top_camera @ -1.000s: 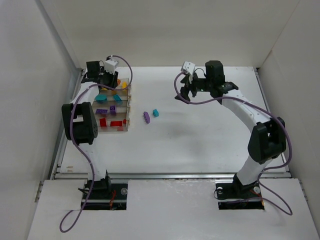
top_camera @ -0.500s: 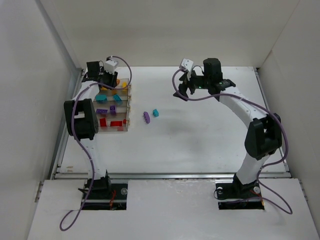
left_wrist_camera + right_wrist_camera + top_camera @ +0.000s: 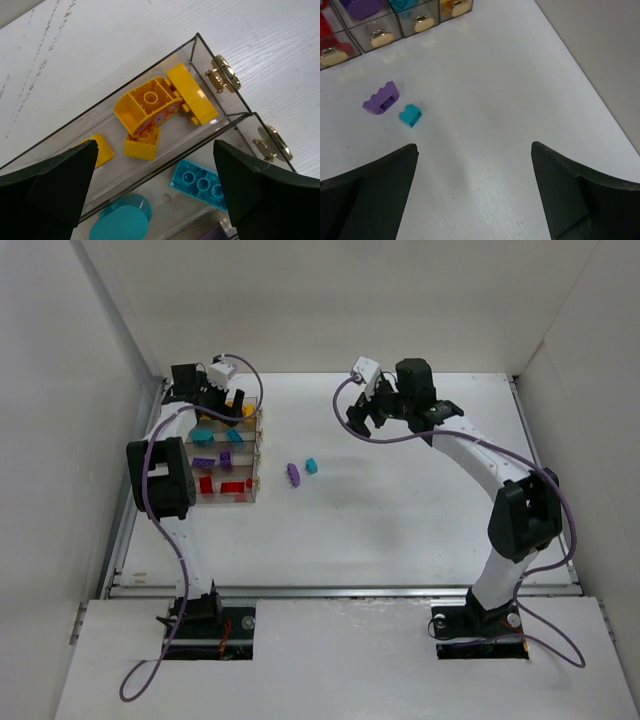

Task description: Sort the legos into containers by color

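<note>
White table point(image 3: 420, 510), plain white walls on three sides.

Far left: the containers point(image 3: 258, 452) sit as one block of four clear bins. Contents already sorted by colour: yellow pieces point(image 3: 150, 102) in the farthest bin, a cyan brick point(image 3: 202, 184) and teal disc point(image 3: 120, 225) in the next, then purple, then red point(image 3: 215, 485) nearest the arm bases.

Left gripper point(image 3: 154, 165) hangs over the yellow bin, jaws spread wide, nothing between them. Risk: if it drops from here, a finger could catch the thin bin wall and shove or tip the whole block.

Centre: two legos lie loose on the table, a purple brick point(image 3: 381, 99) and a cyan one point(image 3: 410, 115), just beside each other, apart from the bins.

Right: right gripper point(image 3: 474, 150) hovers above bare table, well apart from the pair, jaws wide and empty.

Hazards, as I judge them:
- Bricks so close that wide jaws may take both, or knock one away while closing on the other.
- Tiny hard pieces; an off-centre pinch could squirt one out across the table.
- Carrying to the bins brings the right arm toward the left one; contact is possible if the left does not clear out.
</note>
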